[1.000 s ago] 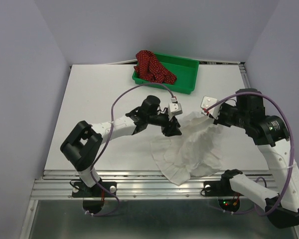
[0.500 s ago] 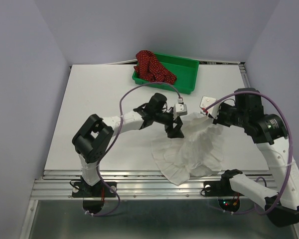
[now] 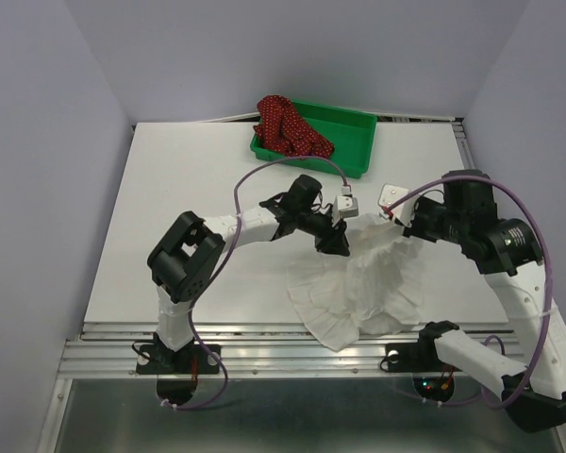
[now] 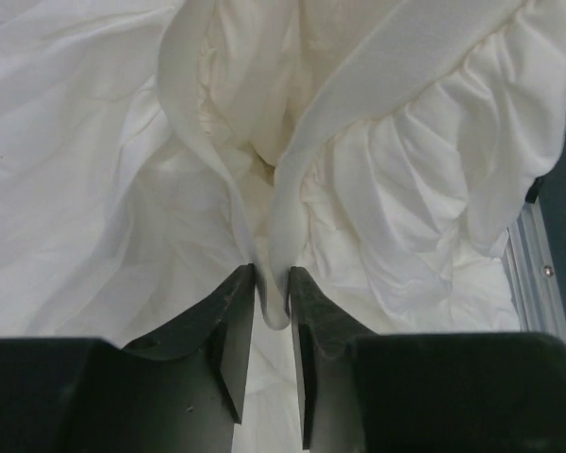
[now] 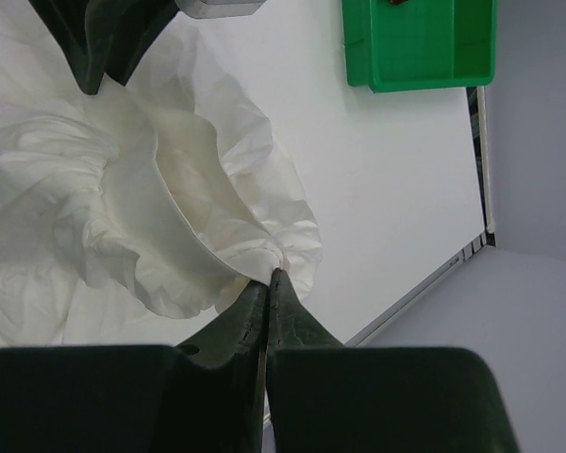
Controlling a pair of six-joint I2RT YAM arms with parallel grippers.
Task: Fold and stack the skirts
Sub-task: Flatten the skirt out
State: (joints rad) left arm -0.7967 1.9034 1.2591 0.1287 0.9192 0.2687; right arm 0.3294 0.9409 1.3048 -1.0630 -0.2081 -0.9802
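Evidently spreading precedes folding: the white skirt [image 3: 368, 283] lies bunched on the tabletop [image 3: 189, 208], left fingers [image 4: 228, 321] narrowed onto its thick band, right fingers [image 5: 241, 326] pinched shut on another edge, so the next move is likely drawing apart, while the red dotted skirt [image 3: 288, 127] waits in the green tray [image 3: 354, 142].

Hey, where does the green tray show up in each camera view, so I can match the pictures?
Top external: upper middle, the green tray, with the red dotted skirt heaped at its left end.
Left wrist: not in it; the white skirt fills most of the picture.
Right wrist: top right corner, cut off by the top edge.
Shared landmark: the white skirt, seen in all three views.
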